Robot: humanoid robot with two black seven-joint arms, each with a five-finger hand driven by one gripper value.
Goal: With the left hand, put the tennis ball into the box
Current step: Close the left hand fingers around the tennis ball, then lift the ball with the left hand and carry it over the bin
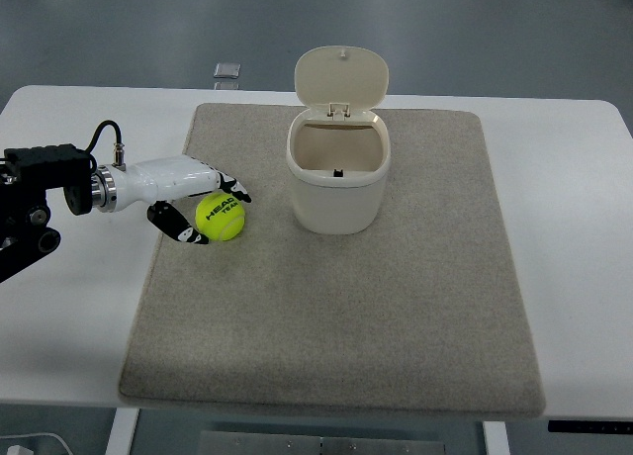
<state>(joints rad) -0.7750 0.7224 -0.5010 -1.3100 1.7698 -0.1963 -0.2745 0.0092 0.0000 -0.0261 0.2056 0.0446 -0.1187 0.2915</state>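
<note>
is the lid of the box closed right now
No, the lid stands flipped up at the back of the box, leaving its opening bare while the left hand wraps the tennis ball beside it.
</note>
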